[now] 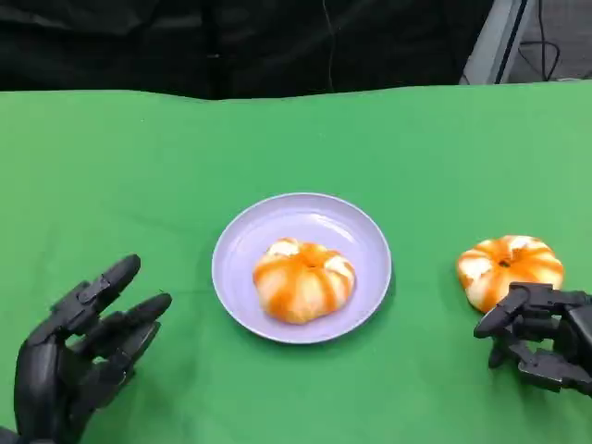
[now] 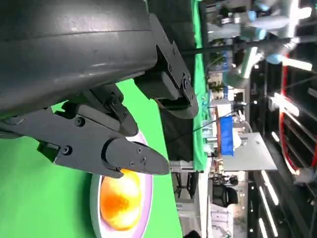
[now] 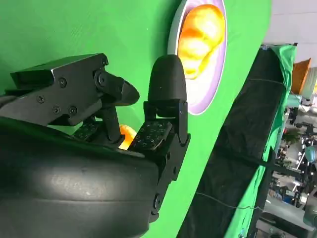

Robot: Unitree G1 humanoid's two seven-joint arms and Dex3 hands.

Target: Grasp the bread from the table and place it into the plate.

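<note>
- A lavender plate (image 1: 242, 242) sits mid-desk on the green desk (image 1: 139, 157) cover, and one orange-and-white striped bread (image 1: 303, 279) lies inside it, slightly toward the robot's side of the dish.
- A second bread (image 1: 509, 266) of the same orange-and-white look rests on the bare green cloth, well to the right of the plate and apart from it.
- The right robot hand (image 1: 541, 338) is low over the desk just in front of this second bread — its fingers are mostly closed and curved toward the loaf, the nearest fingertip at the loaf's near edge; whether it actually touches cannot be told. It holds nothing.
- In the right wrist view the same right robot hand has its fingers (image 3: 167, 87) slightly parted, a sliver of orange bread glowing between them, with the plate and its bread farther along the cloth.
- The left robot hand (image 1: 79, 356) is raised over the near left of the desk, well apart from the plate — fingers loosely extended and separated, holding nothing.
- The left wrist view looks past that hand's fingers (image 2: 131, 156) to the plate's rim and the bread in it.
</note>
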